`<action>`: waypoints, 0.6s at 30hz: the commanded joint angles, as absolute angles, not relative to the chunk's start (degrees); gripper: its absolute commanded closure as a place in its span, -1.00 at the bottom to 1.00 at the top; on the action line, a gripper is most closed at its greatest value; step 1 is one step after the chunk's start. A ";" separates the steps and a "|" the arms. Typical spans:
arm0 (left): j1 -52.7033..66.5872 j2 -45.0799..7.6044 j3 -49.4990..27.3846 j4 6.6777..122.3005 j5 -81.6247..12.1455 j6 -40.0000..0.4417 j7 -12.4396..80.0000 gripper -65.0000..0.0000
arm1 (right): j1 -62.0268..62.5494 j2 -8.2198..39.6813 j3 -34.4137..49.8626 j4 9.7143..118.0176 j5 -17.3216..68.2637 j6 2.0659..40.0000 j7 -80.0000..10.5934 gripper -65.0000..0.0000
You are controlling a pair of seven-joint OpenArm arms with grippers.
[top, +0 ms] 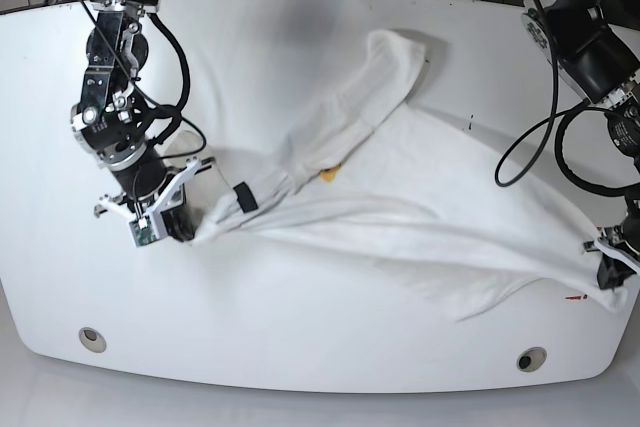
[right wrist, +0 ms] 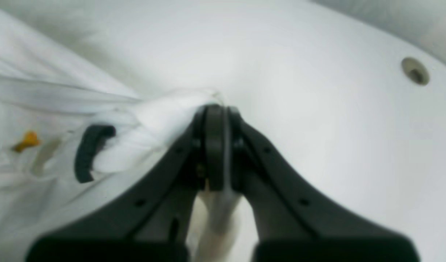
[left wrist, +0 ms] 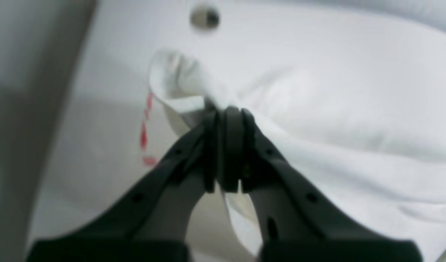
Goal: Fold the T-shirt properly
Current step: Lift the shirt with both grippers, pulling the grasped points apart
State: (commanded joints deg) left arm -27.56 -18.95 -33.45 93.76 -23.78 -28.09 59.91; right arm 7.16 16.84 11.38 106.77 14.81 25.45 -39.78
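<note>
Both the left gripper (top: 612,269) and right gripper (top: 185,227) clamp opposite ends of the T-shirt (top: 400,197), stretching it flat for folding.

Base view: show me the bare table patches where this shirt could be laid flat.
Bare: the table strip along the near edge, between the two holes, and the far left corner beyond the right pincer. Crowded: the middle and right, where the T-shirt stretches between the right pincer and the left pincer, both shut on it.
</note>
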 joint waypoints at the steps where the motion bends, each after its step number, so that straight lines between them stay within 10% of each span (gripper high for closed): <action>1: -28.35 -18.95 -33.45 94.46 -23.69 -28.09 60.09 1.00 | 8.48 17.45 11.21 106.15 14.90 25.45 -39.78 1.00; 18: -45.76 -19.21 -31.52 95.08 -23.69 -21.58 60.18 1.00 | 33.54 28.09 7.16 91.12 26.42 25.45 -39.87 1.00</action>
State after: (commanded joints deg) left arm -45.76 -19.21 -31.52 95.08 -23.69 -21.58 60.18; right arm 33.54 28.09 7.16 91.12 26.42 25.45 -39.87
